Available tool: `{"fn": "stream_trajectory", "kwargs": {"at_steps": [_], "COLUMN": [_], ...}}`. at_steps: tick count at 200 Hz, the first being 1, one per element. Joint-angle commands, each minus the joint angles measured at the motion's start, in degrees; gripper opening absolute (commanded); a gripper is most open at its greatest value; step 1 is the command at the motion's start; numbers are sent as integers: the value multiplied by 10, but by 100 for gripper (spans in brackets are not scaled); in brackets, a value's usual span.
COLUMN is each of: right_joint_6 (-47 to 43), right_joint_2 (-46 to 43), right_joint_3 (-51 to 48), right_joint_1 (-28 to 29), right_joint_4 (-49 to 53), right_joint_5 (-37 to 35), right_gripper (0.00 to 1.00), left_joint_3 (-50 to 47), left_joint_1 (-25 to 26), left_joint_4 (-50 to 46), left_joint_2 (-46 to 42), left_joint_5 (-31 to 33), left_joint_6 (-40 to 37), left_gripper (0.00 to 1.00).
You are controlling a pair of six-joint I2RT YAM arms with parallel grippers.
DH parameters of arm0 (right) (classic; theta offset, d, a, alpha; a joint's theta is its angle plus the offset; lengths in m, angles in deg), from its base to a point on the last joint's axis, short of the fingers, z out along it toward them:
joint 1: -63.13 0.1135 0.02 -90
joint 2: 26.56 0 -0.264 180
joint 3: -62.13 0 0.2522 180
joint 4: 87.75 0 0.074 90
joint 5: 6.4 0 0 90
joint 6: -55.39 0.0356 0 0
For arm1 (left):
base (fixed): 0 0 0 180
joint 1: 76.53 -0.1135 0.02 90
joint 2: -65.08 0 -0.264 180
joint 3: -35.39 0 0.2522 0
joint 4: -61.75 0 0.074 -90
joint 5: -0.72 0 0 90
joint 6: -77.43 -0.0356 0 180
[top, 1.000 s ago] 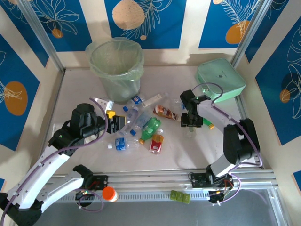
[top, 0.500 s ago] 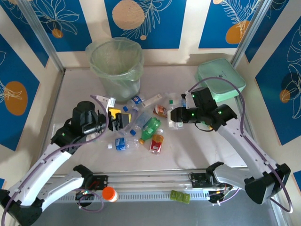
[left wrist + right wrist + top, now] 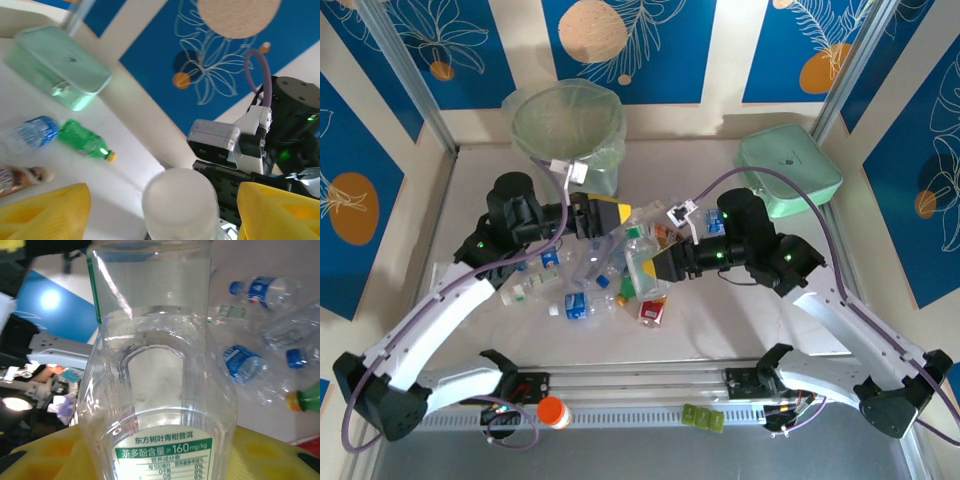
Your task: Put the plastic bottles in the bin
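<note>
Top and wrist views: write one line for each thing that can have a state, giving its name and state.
bin: upright, open-topped, bag-lined.
clear bottle: gripped by the right fingers.
right fingers: shut on the clear bottle.
left fingers: open.
green case: closed, lying flat.
green bottle: capped, lying on its side.

Glossy clear plastic bottle (image 3: 156,370)

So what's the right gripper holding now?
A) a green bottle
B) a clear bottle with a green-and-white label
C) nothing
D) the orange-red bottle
B: the right wrist view shows the clear bottle, its label green and white, clamped between the yellow fingers of the right gripper.
</note>
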Motion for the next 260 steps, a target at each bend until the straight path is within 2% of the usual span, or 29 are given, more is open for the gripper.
{"fn": "stream_trajectory", "kwargs": {"at_steps": [1,46,83,102,115,145,172,189,202,212,226,233,260], "right_joint_6": [31,61,69,76,81,84,78,73,69,66,61,57,38], "right_joint_2": [-25,-29,-37,-44,-46,-49,-51,-53,-55,-59,-67,-73,-93], "right_joint_3": [-16,-29,-36,-44,-49,-58,-59,-59,-59,-59,-57,-55,-39], "right_joint_1": [2,-7,-20,-31,-37,-40,-41,-42,-43,-44,-45,-46,-53], "right_joint_4": [-74,-130,-140,-148,-152,-153,-146,-139,-131,-120,-103,-95,-60], "right_joint_5": [58,89,93,100,105,112,110,107,100,85,56,45,18], "right_gripper": [49,49,49,49,49,49,49,49,53,61,86,95,98], "left_joint_3": [18,1,-5,0,11,47,57,60,60,58,56,56,76], "left_joint_1": [0,15,31,35,41,60,66,66,66,65,64,62,36], "left_joint_4": [121,272,315,291,239,99,95,101,108,114,118,119,84], "left_joint_2": [19,48,46,43,40,37,42,43,43,43,41,42,44], "left_joint_5": [-94,-157,-173,-175,-174,-153,-149,-148,-147,-143,-132,-123,-73], "left_joint_6": [75,165,179,156,115,8,2,6,10,13,13,11,-17], "left_gripper": [77,73,65,57,50,48,38,35,34,34,34,32,27]}}
